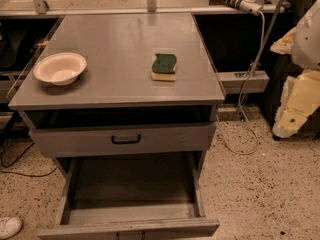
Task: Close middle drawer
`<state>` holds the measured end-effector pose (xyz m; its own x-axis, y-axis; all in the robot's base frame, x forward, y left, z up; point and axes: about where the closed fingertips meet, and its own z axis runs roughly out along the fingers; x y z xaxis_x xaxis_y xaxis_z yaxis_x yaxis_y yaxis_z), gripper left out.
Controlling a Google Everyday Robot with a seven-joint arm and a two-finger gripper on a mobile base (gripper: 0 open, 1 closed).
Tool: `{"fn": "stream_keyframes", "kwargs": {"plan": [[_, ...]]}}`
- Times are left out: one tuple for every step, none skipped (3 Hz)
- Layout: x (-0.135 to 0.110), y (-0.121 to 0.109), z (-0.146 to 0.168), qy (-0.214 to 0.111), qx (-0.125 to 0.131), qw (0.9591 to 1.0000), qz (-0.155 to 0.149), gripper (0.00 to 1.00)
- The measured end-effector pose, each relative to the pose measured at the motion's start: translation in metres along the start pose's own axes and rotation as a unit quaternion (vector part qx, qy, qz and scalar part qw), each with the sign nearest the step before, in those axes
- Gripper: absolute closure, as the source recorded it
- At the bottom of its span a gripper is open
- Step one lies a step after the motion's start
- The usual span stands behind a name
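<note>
A white shoe (9, 226) shows at the lower left corner on the speckled floor (260, 194), with thin black cables (20, 171) trailing nearby. The grey cabinet top (120, 39) carries a white bowl (60, 68) near its left edge and, well apart to the right, a green-topped yellow sponge (164, 66). Past the right edge a white cord (248, 91) hangs down to the floor. Farthest right, the gripper (292, 111) hangs over the floor beside the cabinet, well apart from it; it is open and holds nothing.

Under the top, the upper drawer (75, 141) stands slightly out, its black bar handle (126, 139) centred on a low front. Below it the middle drawer (130, 184) is pulled far out towards the camera, its grey inside bare and its flat front along the bottom edge of the view.
</note>
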<state>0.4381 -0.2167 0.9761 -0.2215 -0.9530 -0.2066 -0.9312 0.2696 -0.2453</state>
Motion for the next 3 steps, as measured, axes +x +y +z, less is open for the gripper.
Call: {"fn": "stream_keyframes", "kwargs": {"plan": [[0.0, 0.0, 0.0, 0.0, 0.0, 1.0, 0.0, 0.0], [0.0, 0.0, 0.0, 0.0, 0.0, 1.0, 0.0, 0.18], [0.0, 0.0, 0.0, 0.0, 0.0, 1.0, 0.0, 0.41]]}}
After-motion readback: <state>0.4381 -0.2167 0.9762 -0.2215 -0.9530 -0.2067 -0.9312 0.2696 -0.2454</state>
